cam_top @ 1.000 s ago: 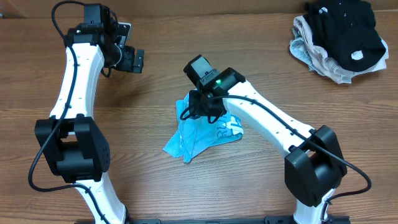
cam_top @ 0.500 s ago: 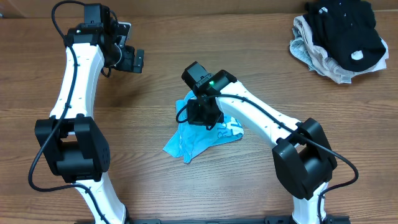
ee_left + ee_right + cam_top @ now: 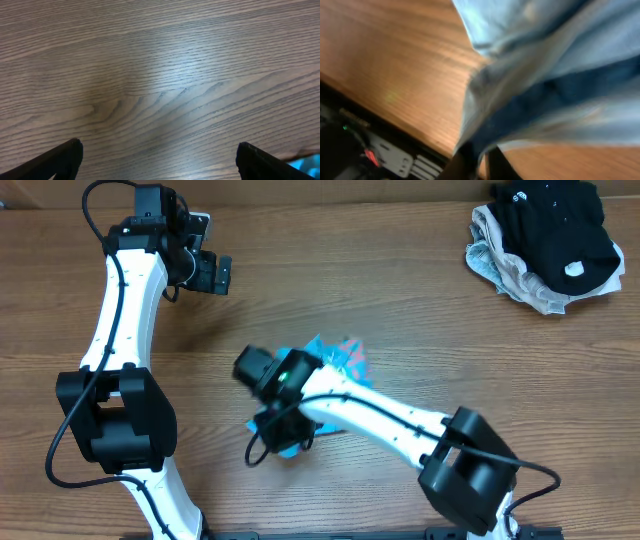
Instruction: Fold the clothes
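Observation:
A light blue garment (image 3: 335, 358) with a pink and white print lies at the table's middle, partly under my right arm. My right gripper (image 3: 283, 432) is shut on a fold of it near the front edge. In the right wrist view the blue cloth (image 3: 555, 65) hangs stretched from the pinched fingers (image 3: 480, 160), blurred by motion. My left gripper (image 3: 212, 276) is open and empty at the far left, over bare wood; its two dark fingertips (image 3: 160, 157) stand wide apart, with a sliver of the blue garment (image 3: 306, 162) at the right edge.
A pile of black and white clothes (image 3: 548, 242) sits at the back right corner. The table's front edge and dark gear below it (image 3: 365, 145) show in the right wrist view.
My right gripper has swung from the garment's top toward the front left, dragging the cloth with it. The garment has lifted and shifted. The left arm has not moved.

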`<state>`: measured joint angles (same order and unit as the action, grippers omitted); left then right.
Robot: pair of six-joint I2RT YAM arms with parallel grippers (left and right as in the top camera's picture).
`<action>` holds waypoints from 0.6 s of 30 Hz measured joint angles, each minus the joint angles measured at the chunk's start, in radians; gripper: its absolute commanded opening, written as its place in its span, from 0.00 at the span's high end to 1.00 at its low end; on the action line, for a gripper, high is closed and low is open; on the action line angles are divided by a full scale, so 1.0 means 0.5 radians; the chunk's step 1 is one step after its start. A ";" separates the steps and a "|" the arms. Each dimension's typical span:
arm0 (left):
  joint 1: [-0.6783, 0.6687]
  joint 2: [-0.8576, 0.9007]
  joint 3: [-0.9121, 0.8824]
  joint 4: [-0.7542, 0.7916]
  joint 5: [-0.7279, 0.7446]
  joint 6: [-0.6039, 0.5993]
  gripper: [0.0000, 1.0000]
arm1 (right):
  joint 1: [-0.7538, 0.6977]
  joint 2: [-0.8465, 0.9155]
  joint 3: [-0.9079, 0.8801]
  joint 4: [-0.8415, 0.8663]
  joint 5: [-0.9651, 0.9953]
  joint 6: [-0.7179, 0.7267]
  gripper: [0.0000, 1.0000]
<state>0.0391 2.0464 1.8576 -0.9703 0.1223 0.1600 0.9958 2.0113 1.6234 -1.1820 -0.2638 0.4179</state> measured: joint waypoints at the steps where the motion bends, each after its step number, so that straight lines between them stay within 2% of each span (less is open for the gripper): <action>1: 0.000 0.000 0.000 -0.001 0.001 0.000 0.00 | 0.009 0.000 0.000 -0.003 0.002 -0.009 0.39; 5: 0.000 -0.001 0.000 -0.002 0.000 0.000 0.00 | -0.060 0.000 0.006 -0.034 0.013 -0.027 0.38; 10: 0.000 0.000 0.000 -0.003 0.001 0.000 0.00 | -0.356 0.000 0.172 -0.089 0.087 -0.031 0.39; 14: 0.000 0.000 0.000 -0.002 0.000 0.000 0.00 | -0.600 -0.014 0.314 0.102 0.140 -0.058 0.46; 18: 0.000 0.000 0.000 -0.002 0.000 0.000 0.00 | -0.723 -0.032 0.349 0.228 0.170 -0.099 0.46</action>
<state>0.0391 2.0464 1.8576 -0.9714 0.1223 0.1600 0.6342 1.9953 1.7977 -1.0679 -0.1787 0.3683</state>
